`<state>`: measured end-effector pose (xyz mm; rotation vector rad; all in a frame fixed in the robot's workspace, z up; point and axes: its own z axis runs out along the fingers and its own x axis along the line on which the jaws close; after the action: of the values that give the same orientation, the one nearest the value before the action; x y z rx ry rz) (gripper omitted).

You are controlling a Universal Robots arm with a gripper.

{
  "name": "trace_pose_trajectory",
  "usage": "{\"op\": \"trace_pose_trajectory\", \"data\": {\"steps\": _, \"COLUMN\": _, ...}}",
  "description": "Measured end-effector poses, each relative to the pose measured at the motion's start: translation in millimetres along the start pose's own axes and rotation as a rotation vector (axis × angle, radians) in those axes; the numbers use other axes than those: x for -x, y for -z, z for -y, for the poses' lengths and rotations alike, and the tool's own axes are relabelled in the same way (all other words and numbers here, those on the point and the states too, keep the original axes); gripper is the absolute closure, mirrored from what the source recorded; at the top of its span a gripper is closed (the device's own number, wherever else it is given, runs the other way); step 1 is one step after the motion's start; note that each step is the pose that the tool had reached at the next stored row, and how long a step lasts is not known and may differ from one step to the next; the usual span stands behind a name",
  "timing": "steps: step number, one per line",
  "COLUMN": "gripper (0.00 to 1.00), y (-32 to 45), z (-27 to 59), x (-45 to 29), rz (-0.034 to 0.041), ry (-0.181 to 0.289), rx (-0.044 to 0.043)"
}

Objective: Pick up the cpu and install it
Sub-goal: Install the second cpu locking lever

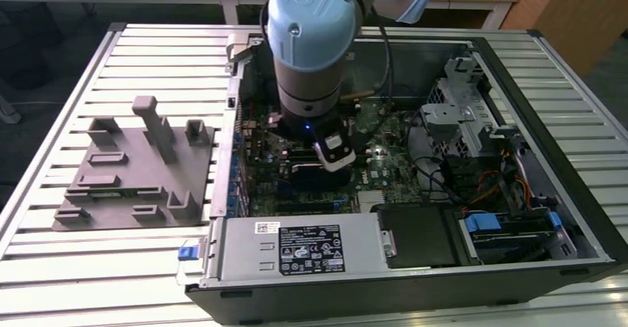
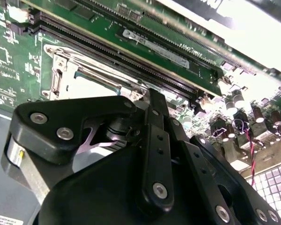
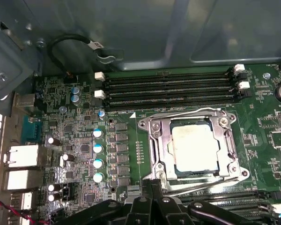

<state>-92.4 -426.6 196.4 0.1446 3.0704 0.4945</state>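
The cpu (image 3: 195, 145), a pale silver square, lies flat in the motherboard socket, ringed by the metal socket frame (image 3: 155, 140). In the first wrist view my gripper (image 3: 151, 187) hangs just off the frame's edge, apart from the chip, with nothing seen in it. The exterior view has the arm reaching down into the open computer case, my gripper (image 1: 329, 167) low over the green motherboard (image 1: 393, 132). In the second wrist view the black gripper linkage (image 2: 150, 154) covers most of the socket frame (image 2: 61, 65).
Black memory slots (image 3: 168, 89) run beside the socket. A grey fixture tray (image 1: 137, 165) with upright posts sits on the slatted table at the exterior view's left. Inside the case are the power supply (image 1: 294, 250), a drive cage (image 1: 471, 114) and loose cables (image 1: 442, 169).
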Motion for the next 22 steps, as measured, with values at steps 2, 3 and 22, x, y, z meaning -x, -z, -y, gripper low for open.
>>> {"op": "trace_pose_trajectory", "data": {"steps": 2, "gripper": 0.89, "y": 0.4, "z": 1.5, "x": 1.1, "rz": -0.0004, "ry": 0.000, "rx": -0.0003}}
{"op": "trace_pose_trajectory", "data": {"steps": 3, "gripper": 0.89, "y": 0.7, "z": 2.1, "x": 1.6, "rz": -0.0006, "ry": 0.000, "rx": -0.0004}}
{"op": "trace_pose_trajectory", "data": {"steps": 22, "gripper": 0.89, "y": -1.8, "z": 6.7, "x": -4.0, "rz": 0.0043, "ry": 0.000, "rx": 0.0301}}
